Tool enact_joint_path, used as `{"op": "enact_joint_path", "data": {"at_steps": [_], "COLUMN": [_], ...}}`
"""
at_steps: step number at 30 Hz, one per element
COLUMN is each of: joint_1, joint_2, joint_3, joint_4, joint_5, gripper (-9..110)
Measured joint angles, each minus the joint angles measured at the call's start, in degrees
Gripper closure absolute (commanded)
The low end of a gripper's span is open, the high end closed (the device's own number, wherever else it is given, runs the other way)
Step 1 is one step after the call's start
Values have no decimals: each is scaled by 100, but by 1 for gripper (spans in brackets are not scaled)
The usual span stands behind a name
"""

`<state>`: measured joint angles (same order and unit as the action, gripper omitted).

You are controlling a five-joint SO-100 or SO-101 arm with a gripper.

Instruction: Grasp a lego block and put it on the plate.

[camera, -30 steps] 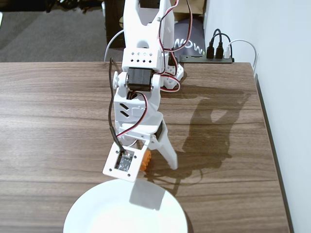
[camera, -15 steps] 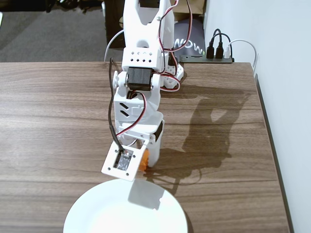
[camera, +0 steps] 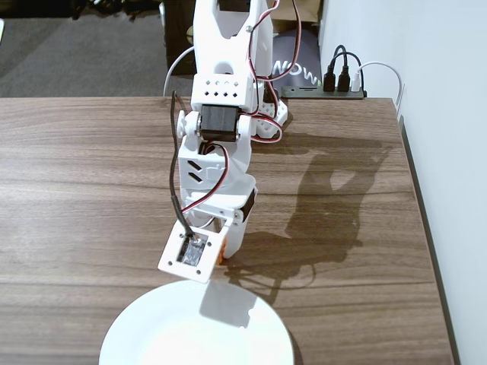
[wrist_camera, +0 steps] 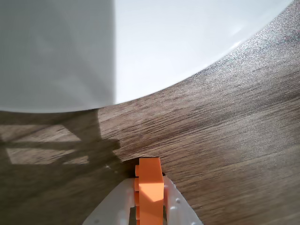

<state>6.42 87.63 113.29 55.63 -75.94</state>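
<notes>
Because the small orange studded plastic lego block [wrist_camera: 150,192] must reach the round glossy white plate [wrist_camera: 154,47], the hand [wrist_camera: 149,206] clamps it above the brown wooden tabletop [wrist_camera: 234,140]

There was one lego block [wrist_camera: 150,192], orange, low in the wrist view. One white plate [camera: 196,328] lay at the near edge of the single wooden table [camera: 84,182]. One robot arm [camera: 221,114] stood at the far side.
</notes>
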Motion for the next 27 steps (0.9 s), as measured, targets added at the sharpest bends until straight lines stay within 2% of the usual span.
{"op": "enact_joint_path", "data": {"at_steps": [11,27], "joint_1": [105,149], "joint_2": [1090,1371], "joint_3": [-563,-1081], "joint_4": [396,-1011], "joint_5": [-70,-1169], "gripper": [101,101]}}
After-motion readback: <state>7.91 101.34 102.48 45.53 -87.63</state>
